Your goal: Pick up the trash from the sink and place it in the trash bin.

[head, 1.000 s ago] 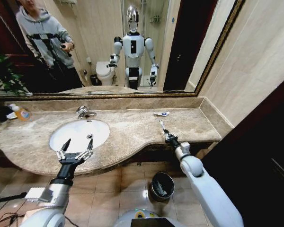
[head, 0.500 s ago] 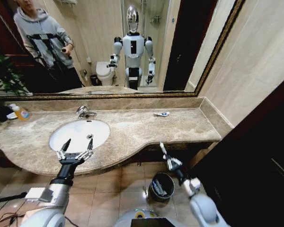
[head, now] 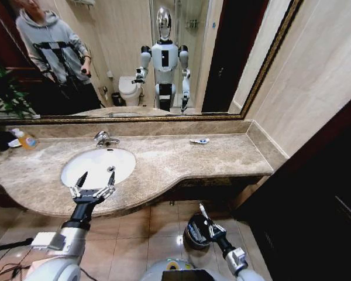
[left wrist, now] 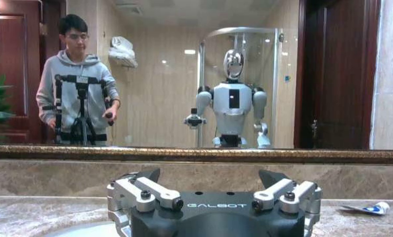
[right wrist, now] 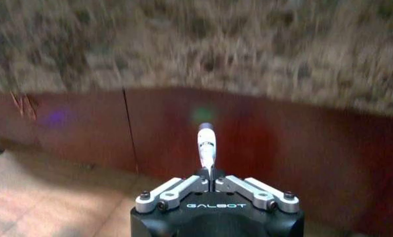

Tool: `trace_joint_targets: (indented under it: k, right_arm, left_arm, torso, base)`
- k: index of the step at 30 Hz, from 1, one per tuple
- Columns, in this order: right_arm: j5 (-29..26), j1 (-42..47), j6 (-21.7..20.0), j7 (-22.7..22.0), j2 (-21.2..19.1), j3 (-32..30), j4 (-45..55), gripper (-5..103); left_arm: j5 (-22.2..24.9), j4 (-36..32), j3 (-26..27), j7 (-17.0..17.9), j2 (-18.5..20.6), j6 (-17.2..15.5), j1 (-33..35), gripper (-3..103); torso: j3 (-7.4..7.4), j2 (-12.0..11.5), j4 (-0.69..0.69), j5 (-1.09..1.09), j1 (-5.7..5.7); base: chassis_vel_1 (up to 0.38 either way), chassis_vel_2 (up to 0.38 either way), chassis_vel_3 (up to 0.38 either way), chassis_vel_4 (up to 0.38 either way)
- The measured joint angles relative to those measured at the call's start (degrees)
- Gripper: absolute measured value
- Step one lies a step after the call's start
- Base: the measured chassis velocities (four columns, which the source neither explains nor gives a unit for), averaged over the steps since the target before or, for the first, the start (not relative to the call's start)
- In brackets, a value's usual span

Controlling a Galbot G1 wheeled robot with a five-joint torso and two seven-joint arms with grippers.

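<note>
The right gripper point(head: 207, 224) was down below the front edge of the marble counter point(head: 222, 155), its fingers pinched fully together on the tail of a slim white tube point(right wrist: 205, 145), which stuck straight out past the fingertips. It hung just beside the rim of the trash bin point(head: 193, 231) on the tiled floor, at the bin's right side as the robot faces it; from where I stood it was hard to say whether the tube's free end was truly over the opening or just short of it. That was the worry: if the fingers parted there, the tube could have clipped the shiny rim and skittered across the tiles, and a grip on so little of the tail might have let the tube swing or slip before the release. The bin looked light enough to be nudged aside if the arm brushed it. The left gripper point(head: 92, 188) hovered with its fingers spread wide and empty over the front rim of the sink point(head: 76, 161). Another flattened tube with a blue mark point(head: 199, 141) lay near the counter's back edge, toward the right corner, well apart from the basin, and could easily be missed.
</note>
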State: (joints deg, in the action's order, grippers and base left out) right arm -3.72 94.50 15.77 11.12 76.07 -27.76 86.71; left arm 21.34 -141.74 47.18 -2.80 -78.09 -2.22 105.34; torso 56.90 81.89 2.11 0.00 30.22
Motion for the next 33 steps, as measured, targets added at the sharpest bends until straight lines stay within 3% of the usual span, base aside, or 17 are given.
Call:
trace_joint_targets:
  k: [11,28,33]
  right_arm:
    - [3.74,-10.47,-0.49,-0.67,4.18,0.97,-17.95,0]
    - [8.43,-18.57,0.29,-0.78,5.66,1.52,-35.27,0]
    - [11.31,-23.01,2.96,-3.89,6.67,1.17,-42.67,0]
  left_arm:
    - [0.00,0.00,0.00,0.00,0.00,0.00,0.00,100]
    - [0.00,0.00,0.00,0.00,0.00,0.00,0.00,100]
    - [0.00,0.00,0.00,0.00,0.00,0.00,0.00,100]
  torso:
    - [0.00,0.00,0.01,0.00,0.00]
    - [0.00,0.00,0.00,-0.01,0.00]
    - [0.00,0.00,0.01,0.00,0.00]
  base:
    - [0.000,0.000,0.000,0.000]
    - [0.000,0.000,0.000,0.000]
    - [0.000,0.000,0.000,0.000]
